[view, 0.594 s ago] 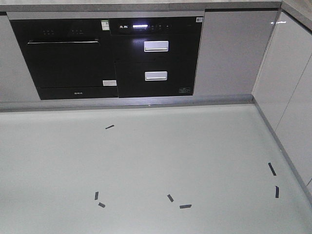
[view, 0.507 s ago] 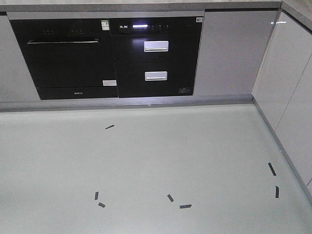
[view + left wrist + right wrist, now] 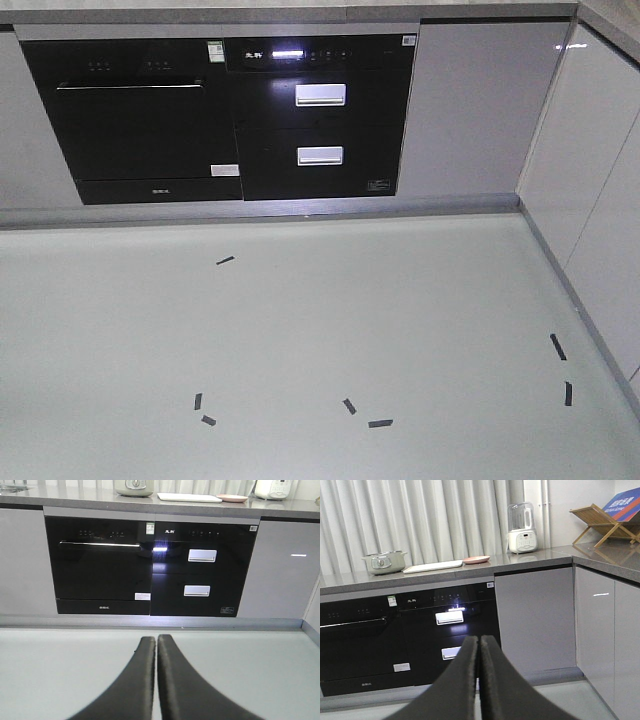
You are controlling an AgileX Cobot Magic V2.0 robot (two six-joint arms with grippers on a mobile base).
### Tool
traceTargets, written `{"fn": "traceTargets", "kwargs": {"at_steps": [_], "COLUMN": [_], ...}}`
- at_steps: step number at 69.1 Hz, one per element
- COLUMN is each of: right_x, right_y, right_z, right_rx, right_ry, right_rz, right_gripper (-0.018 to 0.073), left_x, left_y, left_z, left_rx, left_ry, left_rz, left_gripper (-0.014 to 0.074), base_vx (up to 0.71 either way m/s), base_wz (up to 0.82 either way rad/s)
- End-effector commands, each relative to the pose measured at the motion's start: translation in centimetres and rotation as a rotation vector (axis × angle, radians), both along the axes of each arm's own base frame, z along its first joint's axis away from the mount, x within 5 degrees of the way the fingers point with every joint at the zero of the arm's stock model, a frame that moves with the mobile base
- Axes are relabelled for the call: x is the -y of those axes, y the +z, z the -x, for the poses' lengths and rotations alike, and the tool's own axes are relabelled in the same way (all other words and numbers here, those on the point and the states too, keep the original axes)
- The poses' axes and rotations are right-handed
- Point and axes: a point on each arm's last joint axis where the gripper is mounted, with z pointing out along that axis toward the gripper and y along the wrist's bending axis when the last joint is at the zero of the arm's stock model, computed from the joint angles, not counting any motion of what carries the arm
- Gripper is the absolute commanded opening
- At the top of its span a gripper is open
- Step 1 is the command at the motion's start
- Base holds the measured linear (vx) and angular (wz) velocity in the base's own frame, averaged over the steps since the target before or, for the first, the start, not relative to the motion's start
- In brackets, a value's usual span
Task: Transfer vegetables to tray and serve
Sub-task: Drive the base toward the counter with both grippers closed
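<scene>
Cream-white tray (image 3: 433, 566) lies lengthwise along the grey counter (image 3: 555, 554), well ahead of and above both arms, a pink plate (image 3: 476, 559) just beside it. Both the left gripper (image 3: 156, 639) and right gripper (image 3: 479, 639) are pinched together, empty. No lettuce visible; neither arm looks nearer.

Front view looks down at floor (image 3: 320, 320); wrist views low, level; all share black appliances (image 3: 220, 120)
</scene>
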Motion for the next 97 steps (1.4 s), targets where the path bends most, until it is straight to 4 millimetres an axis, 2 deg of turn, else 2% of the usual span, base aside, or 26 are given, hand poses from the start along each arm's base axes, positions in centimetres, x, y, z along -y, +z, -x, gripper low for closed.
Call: {"fn": "traceTargets", "kwargs": {"at_steps": [1, 97], "right_x": [-0.05, -0.05], "right_y": [0.19, 0.19], "right_z": [0.08, 0.08], "right_rx": [0.068, 0.068], "right_ry": [0.002, 0.002], "right_rz": [0.019, 0.019], "right_gripper": [-0.0003, -0.0003], "left_x": [-0.06, -0.06], "left_y": [-0.18, -0.18], "left_z": [-0.06, -0.06], "left_rx": [0.059, 0.059], "left_ry": [0.009, 0.009], "left_rz": [0.008, 0.008], "left_gripper": [-0.0006, -0.0006], "base_vx": [0.0, 0.05], "base_wz": [0.0, 0.01]}}
